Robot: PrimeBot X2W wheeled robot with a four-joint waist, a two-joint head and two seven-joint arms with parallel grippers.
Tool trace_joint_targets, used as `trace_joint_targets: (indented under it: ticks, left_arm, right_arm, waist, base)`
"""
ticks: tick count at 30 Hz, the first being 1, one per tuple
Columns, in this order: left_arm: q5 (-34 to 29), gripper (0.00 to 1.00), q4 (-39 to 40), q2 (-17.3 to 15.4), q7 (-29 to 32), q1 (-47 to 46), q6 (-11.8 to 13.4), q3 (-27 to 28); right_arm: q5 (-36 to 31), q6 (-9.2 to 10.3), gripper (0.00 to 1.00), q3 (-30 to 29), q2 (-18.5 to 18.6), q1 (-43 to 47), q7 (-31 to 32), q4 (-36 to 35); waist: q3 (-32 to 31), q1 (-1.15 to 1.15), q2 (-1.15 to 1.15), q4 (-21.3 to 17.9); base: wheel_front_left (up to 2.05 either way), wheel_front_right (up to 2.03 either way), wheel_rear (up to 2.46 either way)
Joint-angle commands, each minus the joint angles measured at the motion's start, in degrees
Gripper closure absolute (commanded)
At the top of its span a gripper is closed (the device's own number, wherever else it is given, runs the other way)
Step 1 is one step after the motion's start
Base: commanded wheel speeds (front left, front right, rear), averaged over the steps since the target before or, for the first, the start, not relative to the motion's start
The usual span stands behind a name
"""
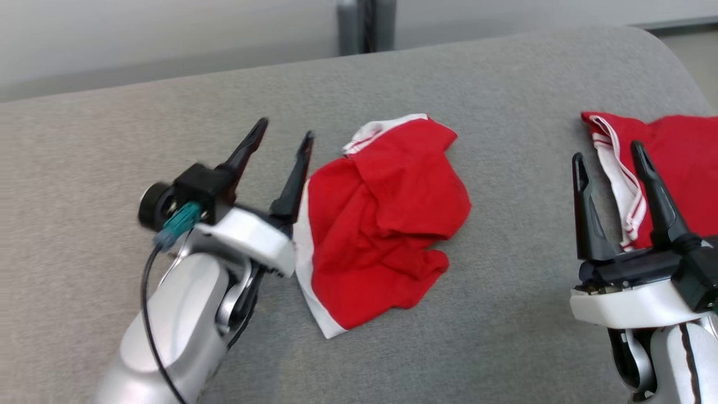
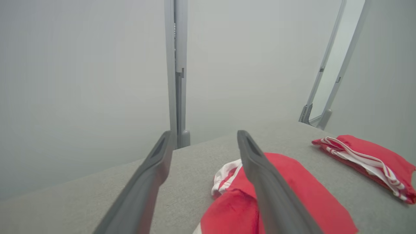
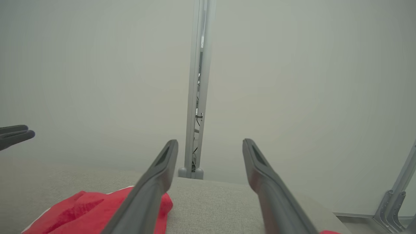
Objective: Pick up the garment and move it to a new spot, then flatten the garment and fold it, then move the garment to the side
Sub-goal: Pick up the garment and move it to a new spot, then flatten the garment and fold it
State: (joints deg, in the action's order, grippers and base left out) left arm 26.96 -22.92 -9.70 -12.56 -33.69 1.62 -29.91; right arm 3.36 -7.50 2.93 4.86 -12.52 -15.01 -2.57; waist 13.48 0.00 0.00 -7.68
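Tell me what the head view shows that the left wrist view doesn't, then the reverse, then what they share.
Head view adds: the right claw, open, holding nothing, and its black and white wrist.
Left wrist view adds: the slanted metal frame legs beyond the far corner of the surface.
Shared: the crumpled red garment, the folded red garment with striped white trim, the grey padded surface, the upright post behind it, and the left claw, open beside the crumpled garment.

No readable text, labels or numbers, wrist views perhaps too hazy
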Motion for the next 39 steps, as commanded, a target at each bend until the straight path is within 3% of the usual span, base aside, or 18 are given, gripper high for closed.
trace_joint_targets:
  ticks: [1,7,11,23,34,39]
  left_arm:
    - [0.29,0.0,0.95,-0.77,-0.88,2.43,0.77,0.84]
    - [1.25,0.0,4.96,-1.92,-2.53,12.7,3.28,5.28]
    - [-0.73,0.0,9.53,-0.64,-2.55,18.92,4.12,9.28]
    - [-8.42,0.0,18.2,5.91,-2.59,29.65,-0.03,20.05]
    - [-9.91,0.0,17.49,6.7,-2.6,30.14,-2.03,21.83]
    - [-9.29,0.0,16.82,6.69,-2.6,29.94,-1.62,20.74]
  right_arm:
    - [0.17,0.01,0.0,0.17,0.69,0.85,-0.29,0.29]
    - [0.48,0.01,0.0,1.85,1.68,2.74,-0.2,1.26]
    - [0.83,0.01,0.0,2.05,2.16,3.81,-0.19,2.06]
    - [1.16,0.01,0.0,3.75,2.08,5.78,-0.19,4.43]
    - [1.23,0.01,0.0,4.74,2.11,5.24,-0.19,5.58]
    - [-1.74,0.01,0.0,10.66,5.1,4.15,-0.09,9.47]
  waist:
    - [-2.3,0.0,0.0,2.75]
    - [-4.72,0.0,0.0,6.46]
    - [-5.87,0.0,0.0,8.61]
    - [-7.87,0.0,0.0,11.34]
    - [-8.4,0.0,0.0,11.86]
    - [-8.1,0.0,0.0,11.95]
  base:
    - [0.0,0.0,0.0]
    - [0.0,0.0,0.0]
    - [0.0,0.0,0.0]
    - [0.0,0.0,0.0]
    - [0.0,0.0,0.0]
    - [0.0,0.0,0.0]
